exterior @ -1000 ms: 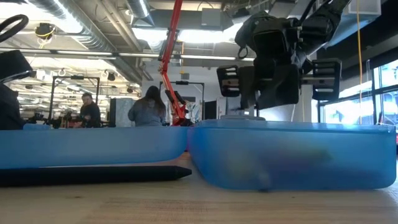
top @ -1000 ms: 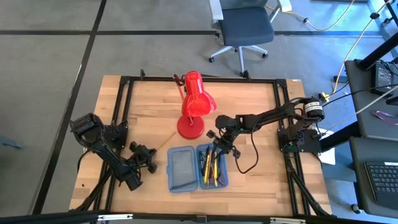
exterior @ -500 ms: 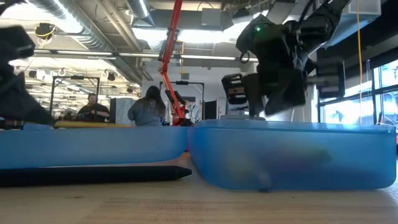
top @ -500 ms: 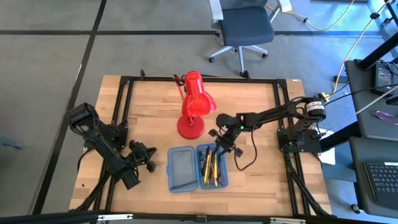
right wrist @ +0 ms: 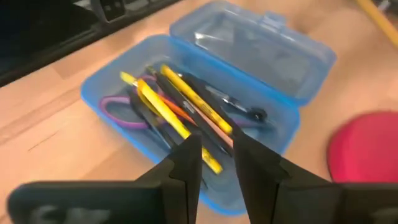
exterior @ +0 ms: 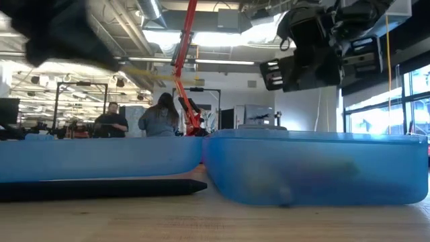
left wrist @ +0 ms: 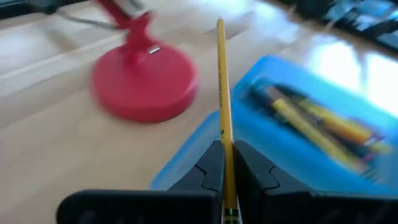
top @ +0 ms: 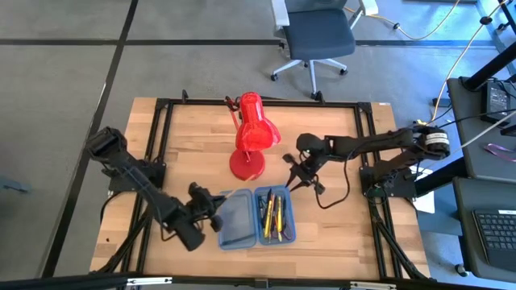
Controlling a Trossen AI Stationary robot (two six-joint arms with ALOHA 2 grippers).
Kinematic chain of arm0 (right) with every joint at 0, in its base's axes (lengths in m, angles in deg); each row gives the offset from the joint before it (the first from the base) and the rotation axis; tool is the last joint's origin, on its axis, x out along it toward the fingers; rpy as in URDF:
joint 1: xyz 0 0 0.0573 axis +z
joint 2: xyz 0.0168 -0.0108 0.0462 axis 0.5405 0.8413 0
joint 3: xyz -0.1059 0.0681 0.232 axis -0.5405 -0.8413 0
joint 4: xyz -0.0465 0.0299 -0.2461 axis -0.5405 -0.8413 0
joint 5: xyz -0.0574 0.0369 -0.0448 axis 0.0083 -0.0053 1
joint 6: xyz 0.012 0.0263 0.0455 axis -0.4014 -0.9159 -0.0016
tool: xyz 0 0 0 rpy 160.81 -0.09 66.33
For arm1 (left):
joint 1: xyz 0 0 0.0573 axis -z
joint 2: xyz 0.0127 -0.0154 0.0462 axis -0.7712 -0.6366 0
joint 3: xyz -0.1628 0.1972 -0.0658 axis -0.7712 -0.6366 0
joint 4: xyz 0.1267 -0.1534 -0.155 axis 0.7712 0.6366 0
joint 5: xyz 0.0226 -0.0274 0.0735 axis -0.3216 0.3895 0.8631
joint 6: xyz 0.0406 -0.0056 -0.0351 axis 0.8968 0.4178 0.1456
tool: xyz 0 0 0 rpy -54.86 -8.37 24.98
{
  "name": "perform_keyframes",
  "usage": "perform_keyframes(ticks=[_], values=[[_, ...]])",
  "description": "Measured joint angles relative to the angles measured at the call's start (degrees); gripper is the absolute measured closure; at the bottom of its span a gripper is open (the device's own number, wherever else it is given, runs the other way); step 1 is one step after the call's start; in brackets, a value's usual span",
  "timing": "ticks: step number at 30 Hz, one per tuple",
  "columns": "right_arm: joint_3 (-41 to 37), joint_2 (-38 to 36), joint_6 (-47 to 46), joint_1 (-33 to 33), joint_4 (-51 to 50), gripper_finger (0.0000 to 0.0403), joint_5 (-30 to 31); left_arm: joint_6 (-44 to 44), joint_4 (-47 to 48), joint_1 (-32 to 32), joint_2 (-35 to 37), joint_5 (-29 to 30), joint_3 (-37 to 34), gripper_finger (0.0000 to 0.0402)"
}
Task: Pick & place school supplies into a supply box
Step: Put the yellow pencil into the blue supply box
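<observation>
Yellow pencil [left wrist: 221, 93] pinched, wrist-view visible

Wooden table [top: 330, 229] with pencil case [top: 255, 217], red lamp [top: 247, 164]

My left pincer [left wrist: 225, 163] is black and grips a yellow pencil [left wrist: 221, 93]. The supply box [right wrist: 211, 106] is translucent blue, holding yellow, orange and black pens [right wrist: 180, 112] and purple-handled scissors [right wrist: 118, 107]. The desk lamp [top: 251, 133] is bright red, base and shade alike. The bench [top: 193, 137] is pale wood grain, framed in black. My right pincer [right wrist: 214, 163] is black too.
</observation>
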Motion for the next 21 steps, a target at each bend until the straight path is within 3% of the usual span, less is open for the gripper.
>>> perform_keyframes(ticks=[7,12,21], values=[[-4.0,-5.7,-2.1,-0.1,-4.8,0.0306,6.5,22.9,-29.0,-5.8,-1.5,-1.3,1.2,0.0392],[-10.7,-13.3,-6.9,-0.1,-2.7,0.0306,7.5,36.8,-51.6,-7.8,-8.4,-2.9,1.4,0.0393],[-21.4,-32.4,-21.7,0.7,-1.9,0.0306,7.5,36.6,-55.1,-4.9,-22.4,5.7,14.1,0.0393]])
